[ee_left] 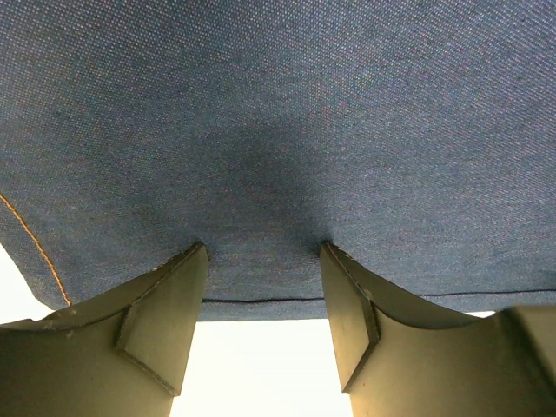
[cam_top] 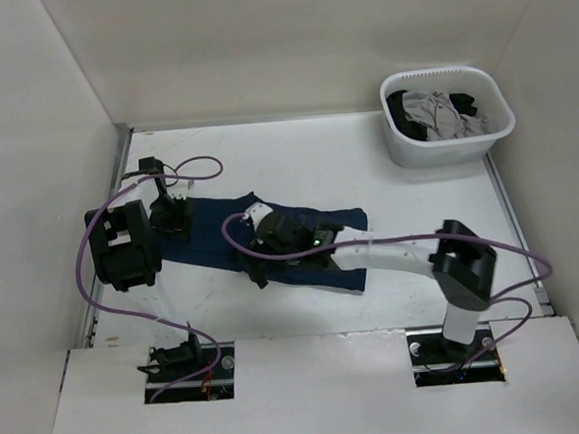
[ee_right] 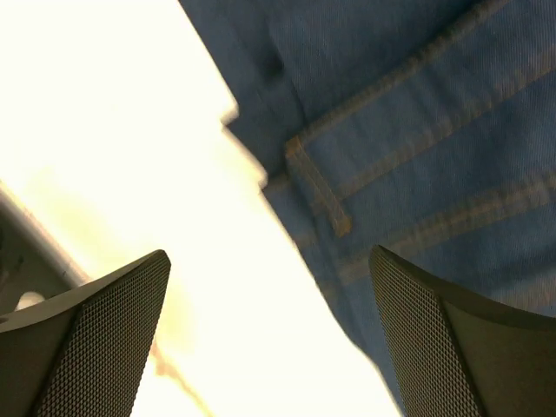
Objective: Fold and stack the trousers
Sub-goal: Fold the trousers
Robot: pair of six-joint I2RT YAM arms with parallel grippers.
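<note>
The trousers (cam_top: 320, 230) are dark navy jeans lying flat across the middle of the table. My left gripper (cam_top: 172, 222) stands on their left end. In the left wrist view it (ee_left: 263, 248) is open, with both fingertips (ee_left: 187, 261) touching the denim (ee_left: 278, 130) just inside a folded edge. My right gripper (cam_top: 257, 269) is at the jeans' near edge. In the right wrist view it (ee_right: 269, 261) is wide open and empty, above the edge of the waistband and a belt loop (ee_right: 317, 187) with orange-tan stitching.
A white basket (cam_top: 403, 151) with grey and black garments stands at the back right. White walls close in the table on the left, back and right. Purple cables loop around both arms.
</note>
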